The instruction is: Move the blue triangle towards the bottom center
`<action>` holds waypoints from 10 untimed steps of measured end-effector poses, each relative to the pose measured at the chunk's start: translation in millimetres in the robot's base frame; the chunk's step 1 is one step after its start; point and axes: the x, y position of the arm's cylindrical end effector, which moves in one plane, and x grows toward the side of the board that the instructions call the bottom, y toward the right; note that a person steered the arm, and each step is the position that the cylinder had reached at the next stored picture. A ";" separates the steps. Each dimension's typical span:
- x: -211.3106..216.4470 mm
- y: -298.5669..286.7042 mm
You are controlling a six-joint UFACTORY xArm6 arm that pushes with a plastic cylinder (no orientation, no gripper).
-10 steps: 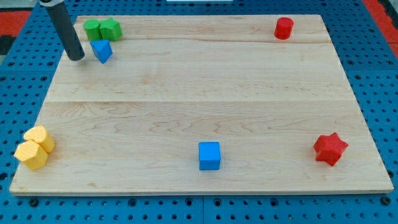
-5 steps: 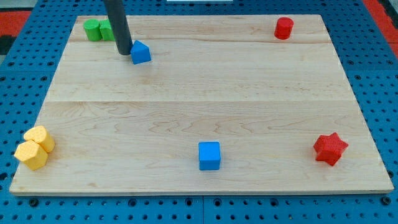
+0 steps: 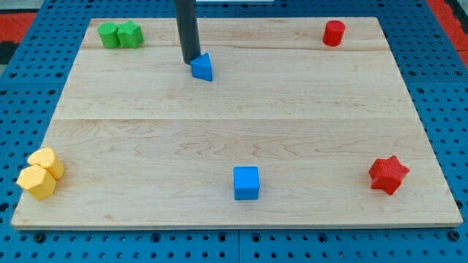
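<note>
Rod comes down from the view's top edge, nearly upright, leaning slightly; my tip [image 3: 191,59] sits on the desk [image 3: 234,124] touching the upper-left side of the blue triangle [image 3: 202,67]. No hand on this rig, just the rod, so nothing is gripped.

Blue triangle is in the far part of the desk, a bit left of centre, well apart from everything else.

Two green blocks [image 3: 121,34] touch each other in the far left corner, left of the rod. Red cylinder [image 3: 334,33] is in the far right corner. Blue cube [image 3: 246,183] sits near the bottom centre, well below the triangle. Red star [image 3: 387,174] is at the near right. Two yellow blocks [image 3: 40,174] touch each other at the near left corner.
</note>
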 end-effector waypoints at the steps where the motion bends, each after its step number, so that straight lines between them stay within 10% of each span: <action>1: 19.6 14.1; 4: 2.6 38.5; 10: 104.1 35.3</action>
